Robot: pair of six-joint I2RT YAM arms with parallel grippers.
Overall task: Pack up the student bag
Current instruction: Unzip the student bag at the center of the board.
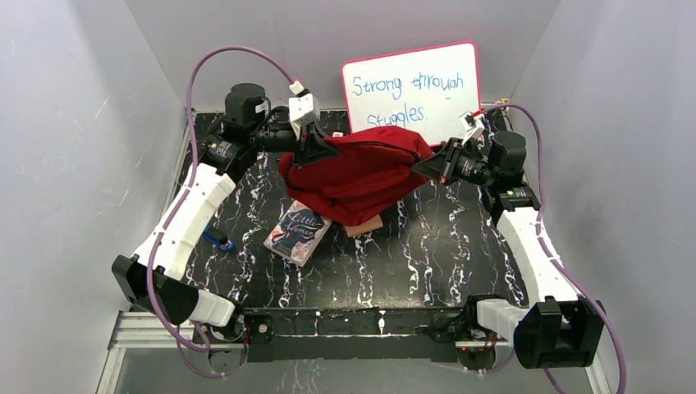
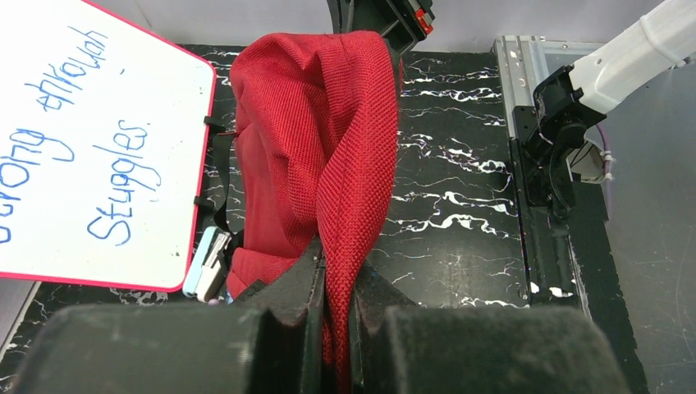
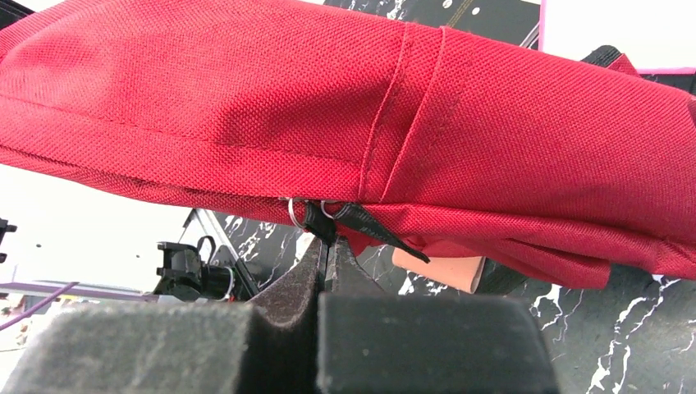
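1. Fabric of the student bag [image 1: 361,168] stretches between the two claws, held up at both ends, its lower folds sagging toward the worktop [image 1: 427,263]
2. The left claw [image 2: 335,267] is pressed together on a fold of the red cloth, which runs up and away from its fingertips
3. The right claw [image 3: 327,246] is closed with barely a gap, pinching the bag's lower seam right at the black zipper pulls [image 3: 353,220]
4. A whiteboard [image 1: 410,86] with blue handwriting stands behind both claws, against the back wall
5. A book [image 1: 297,232] lies flat on the worktop, nearer the arm bases than the left claw, its far corner under the bag
6. A tan item [image 1: 367,226] peeks out beneath the bag, between the claws
7. A small blue object [image 1: 218,240] lies left of the book, well apart from the left claw
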